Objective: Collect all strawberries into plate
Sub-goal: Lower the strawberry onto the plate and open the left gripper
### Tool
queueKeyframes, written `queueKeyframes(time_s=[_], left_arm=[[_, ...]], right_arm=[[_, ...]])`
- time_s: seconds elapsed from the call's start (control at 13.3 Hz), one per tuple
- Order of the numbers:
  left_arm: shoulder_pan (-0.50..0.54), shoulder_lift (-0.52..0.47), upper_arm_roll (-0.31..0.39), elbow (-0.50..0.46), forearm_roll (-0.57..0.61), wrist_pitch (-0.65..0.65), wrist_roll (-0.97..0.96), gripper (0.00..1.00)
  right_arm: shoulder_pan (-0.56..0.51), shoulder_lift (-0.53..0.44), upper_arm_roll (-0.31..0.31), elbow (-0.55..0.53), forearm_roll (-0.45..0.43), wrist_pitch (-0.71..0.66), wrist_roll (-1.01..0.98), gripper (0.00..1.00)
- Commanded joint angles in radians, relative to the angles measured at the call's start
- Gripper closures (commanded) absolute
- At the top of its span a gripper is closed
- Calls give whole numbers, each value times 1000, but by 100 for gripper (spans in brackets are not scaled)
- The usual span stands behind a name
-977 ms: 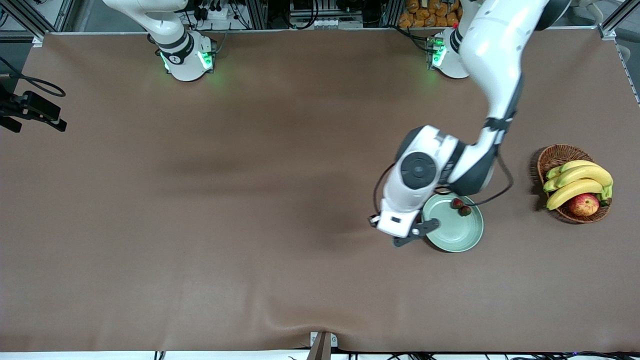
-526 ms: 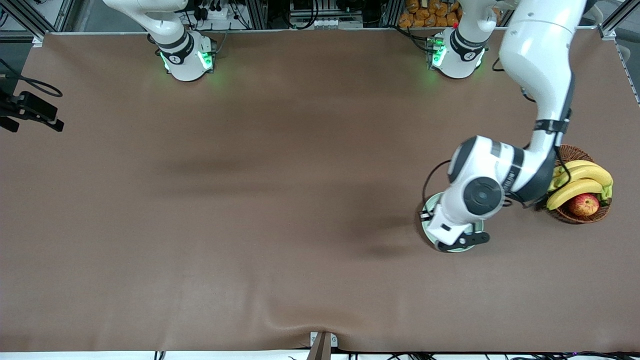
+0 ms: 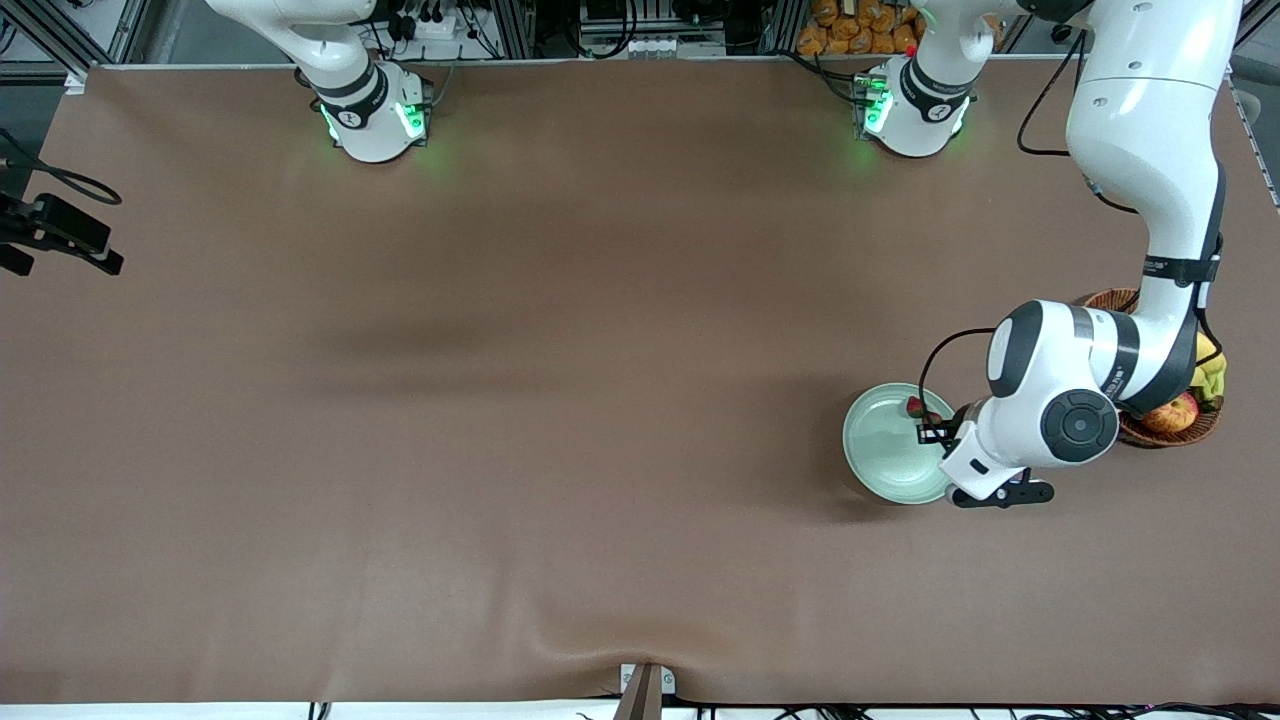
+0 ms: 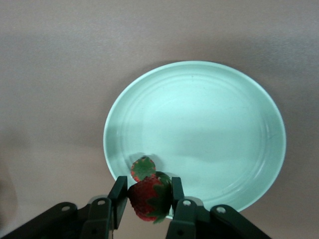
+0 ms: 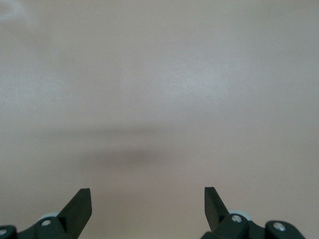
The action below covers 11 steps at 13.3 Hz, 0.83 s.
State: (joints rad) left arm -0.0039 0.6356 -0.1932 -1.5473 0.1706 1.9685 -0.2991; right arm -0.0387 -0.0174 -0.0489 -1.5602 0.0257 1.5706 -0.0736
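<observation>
The pale mint-green plate (image 3: 880, 450) lies on the brown table toward the left arm's end. One strawberry (image 3: 914, 407) lies in it near the rim; it also shows in the left wrist view (image 4: 143, 168). My left gripper (image 3: 935, 432) hovers over the plate's rim on the basket side. It is shut on another strawberry (image 4: 148, 199), red with a green cap, held just above the plate (image 4: 209, 124). The third strawberry is hidden. My right gripper (image 5: 147, 196) is open and empty over bare table; its arm waits.
A brown wicker basket (image 3: 1103, 299) with bananas (image 3: 1208, 360) and a red-yellow apple (image 3: 1178, 412) stands beside the plate at the left arm's end, partly hidden by the left arm. A black device on a cable (image 3: 60, 232) sits at the right arm's end.
The left arm has swung toward the basket. Its gripper moved across the plate from the rim on the right arm's side to the rim on the basket side. The right arm has not moved.
</observation>
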Motion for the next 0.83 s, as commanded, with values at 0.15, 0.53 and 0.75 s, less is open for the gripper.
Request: queueKeyframes(time_s=[0.15,0.53,0.75], left_arm=[[-19,15,-3,-2,-59,104,-5,24],[-18,-97,-3,3,-46,66,-5,0],[-11,-200,6,59,-46,-78,-6,0]], right_arm=[[-9,11,4,19,16,12,-11,0],[-9,10,6,20,17,35,-11,0],[-7,11,4,19,16,35,-11,0]])
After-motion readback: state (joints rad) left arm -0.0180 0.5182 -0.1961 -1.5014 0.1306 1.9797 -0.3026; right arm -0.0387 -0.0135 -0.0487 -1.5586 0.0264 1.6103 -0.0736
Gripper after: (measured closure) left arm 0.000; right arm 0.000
